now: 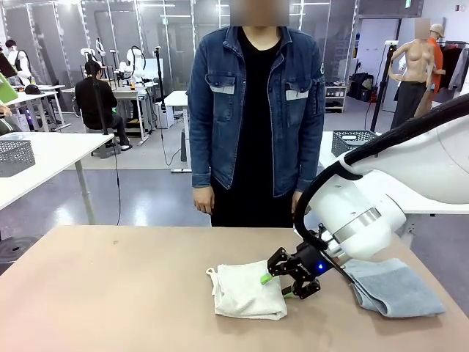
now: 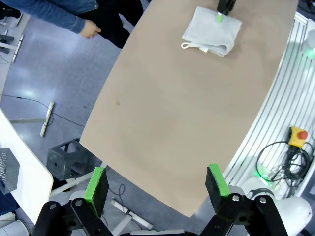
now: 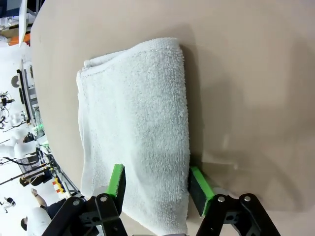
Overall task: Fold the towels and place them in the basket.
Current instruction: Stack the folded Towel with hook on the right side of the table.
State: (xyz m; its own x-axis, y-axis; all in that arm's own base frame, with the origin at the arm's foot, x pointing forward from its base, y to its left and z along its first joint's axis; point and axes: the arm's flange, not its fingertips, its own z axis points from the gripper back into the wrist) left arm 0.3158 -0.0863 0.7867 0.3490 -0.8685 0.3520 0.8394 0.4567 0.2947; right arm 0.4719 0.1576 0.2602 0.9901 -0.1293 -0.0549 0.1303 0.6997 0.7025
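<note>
A pale folded towel (image 1: 248,290) with a small loop at its left corner lies at the table's middle; it also shows in the left wrist view (image 2: 211,32) and the right wrist view (image 3: 140,118). My right gripper (image 1: 276,286) is down at its right end, jaws apart. One green pad (image 3: 116,179) rests on the cloth and the other (image 3: 199,184) sits just beside its edge, with the terry between them not pinched. A blue-grey towel (image 1: 392,287) lies flat to the right, partly under the right arm. My left gripper (image 2: 156,184) hangs open high above the table, holding nothing. No basket is on this table.
A person in a denim jacket (image 1: 256,110) stands at the table's far edge, hands down. The tan tabletop (image 1: 110,293) is bare to the left. Wire-mesh bins stand on other white tables at left (image 1: 15,155) and behind the right arm (image 1: 355,141).
</note>
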